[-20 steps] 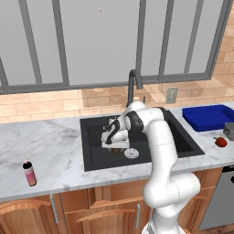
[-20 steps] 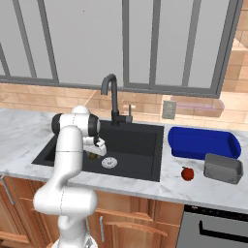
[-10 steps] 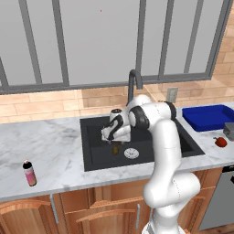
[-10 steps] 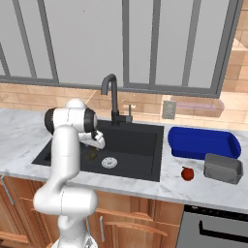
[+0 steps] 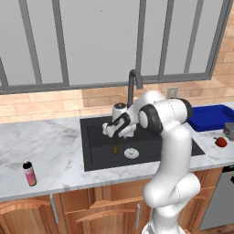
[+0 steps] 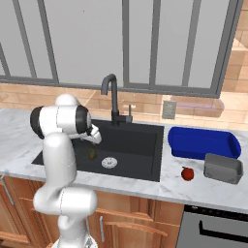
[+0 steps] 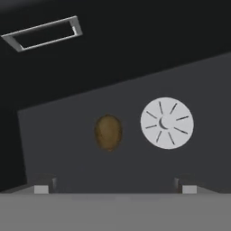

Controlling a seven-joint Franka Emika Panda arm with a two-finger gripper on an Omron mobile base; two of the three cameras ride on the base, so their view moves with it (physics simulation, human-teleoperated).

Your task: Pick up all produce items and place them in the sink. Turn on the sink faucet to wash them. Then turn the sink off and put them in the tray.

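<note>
The arm point(image 5: 176, 151) consists of rounded glossy white segments connected by dark grey to black joint bands. Its lower column widens into a bulbous white base. The gripper point(image 5: 114, 129) has a white body with black trim and two small light grey finger tips point(image 7: 41, 187).

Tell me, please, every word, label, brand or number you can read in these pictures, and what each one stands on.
None can be read: no thing here bears text.
The pink bottle has a paler band, but no letters show on it.
The tray, sink, faucet and grey container are plain.
</note>
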